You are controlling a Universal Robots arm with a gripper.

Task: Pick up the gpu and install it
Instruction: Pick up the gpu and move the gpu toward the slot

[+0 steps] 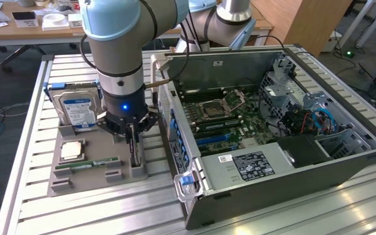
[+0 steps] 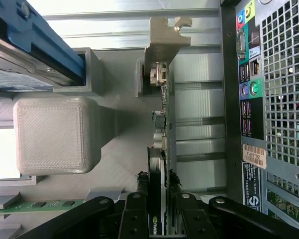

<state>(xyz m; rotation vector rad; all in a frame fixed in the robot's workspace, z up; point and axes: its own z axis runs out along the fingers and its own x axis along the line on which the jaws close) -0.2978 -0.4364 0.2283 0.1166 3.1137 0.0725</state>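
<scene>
Thin green-black gpu card (image 2: 161, 134), held on edge in grey plastic tray (image 1: 77, 178), is clasped by black gripper (image 2: 158, 175); open grey computer case (image 1: 293, 181) is set just beside, at the exterior view's right.

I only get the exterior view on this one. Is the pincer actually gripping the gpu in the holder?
Observer: Yes. In the wrist view, the pincer presses on both faces of the gpu.
Operator: Where is its bracket?
Observer: The bracket is at the card's end away from the pincer.
Operator: Any marking on the card?
Observer: A maker's logo on its edge, inside the pincer.
</scene>
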